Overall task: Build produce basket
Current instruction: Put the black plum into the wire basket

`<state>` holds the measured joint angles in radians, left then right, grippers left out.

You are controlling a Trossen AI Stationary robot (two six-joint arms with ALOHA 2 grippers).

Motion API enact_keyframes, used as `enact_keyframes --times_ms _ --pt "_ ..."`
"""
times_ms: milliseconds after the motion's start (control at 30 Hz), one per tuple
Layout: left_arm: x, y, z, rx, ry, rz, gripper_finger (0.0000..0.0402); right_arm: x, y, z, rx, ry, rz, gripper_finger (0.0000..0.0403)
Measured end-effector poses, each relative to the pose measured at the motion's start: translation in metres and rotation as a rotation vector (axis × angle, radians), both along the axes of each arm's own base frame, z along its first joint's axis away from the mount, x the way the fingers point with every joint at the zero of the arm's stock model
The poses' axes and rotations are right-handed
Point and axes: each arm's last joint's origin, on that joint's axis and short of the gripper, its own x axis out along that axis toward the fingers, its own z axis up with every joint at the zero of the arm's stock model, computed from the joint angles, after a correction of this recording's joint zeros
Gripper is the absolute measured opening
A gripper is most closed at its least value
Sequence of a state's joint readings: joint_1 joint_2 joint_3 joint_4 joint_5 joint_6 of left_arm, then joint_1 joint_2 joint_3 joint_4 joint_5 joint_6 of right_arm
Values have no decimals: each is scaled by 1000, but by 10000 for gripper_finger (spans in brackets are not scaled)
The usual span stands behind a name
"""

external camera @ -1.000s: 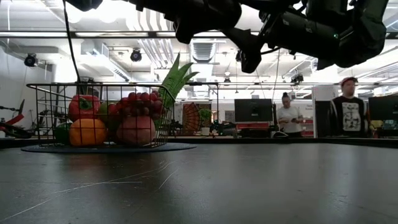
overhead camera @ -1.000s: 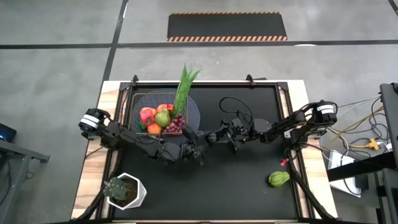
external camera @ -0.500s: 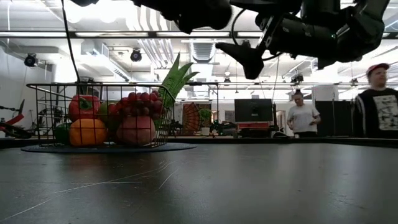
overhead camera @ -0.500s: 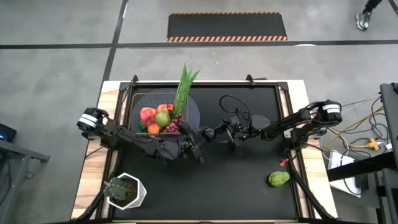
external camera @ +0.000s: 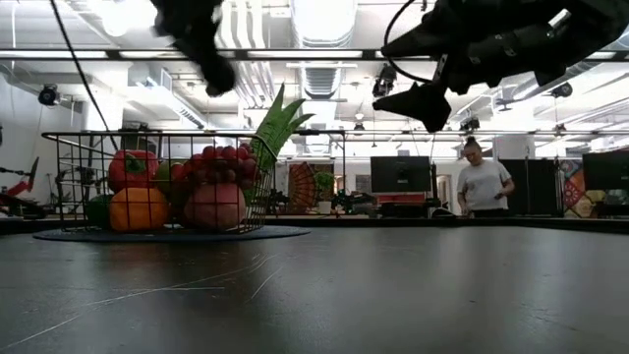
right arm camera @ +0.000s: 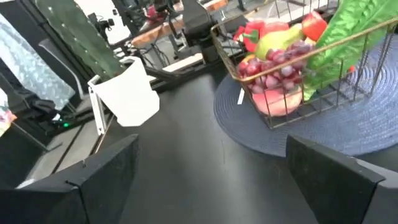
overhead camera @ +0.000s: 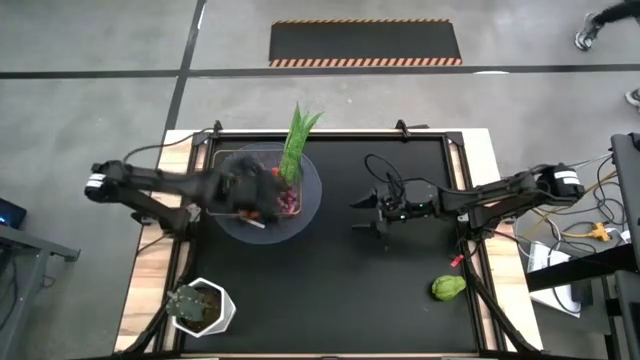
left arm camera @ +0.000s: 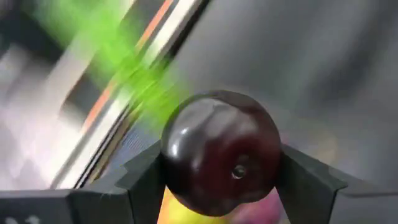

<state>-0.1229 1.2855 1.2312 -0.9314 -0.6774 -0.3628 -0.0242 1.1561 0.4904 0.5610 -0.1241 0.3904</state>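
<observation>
**One dark fruit carried over one loaded basket**

I count one basket on its grey disc, holding one orange fruit, one grape bunch and one leafy stalk. My left gripper hangs just above it, clamped on one dark red plum. My right gripper hovers well aside, fingers wide apart, carrying nothing. One green vegetable lies beyond it.
</observation>
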Motion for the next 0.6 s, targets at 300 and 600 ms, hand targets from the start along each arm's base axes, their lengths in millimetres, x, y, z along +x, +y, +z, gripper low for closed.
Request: enact_keyframes --times_ms 300,600 --pt "-51 104 -12 -346 281 379 235 3 0 -8 -8 35 -3 382" --pt "-50 143 -37 -477 415 348 235 7 -1 -19 -7 82 -12 382"
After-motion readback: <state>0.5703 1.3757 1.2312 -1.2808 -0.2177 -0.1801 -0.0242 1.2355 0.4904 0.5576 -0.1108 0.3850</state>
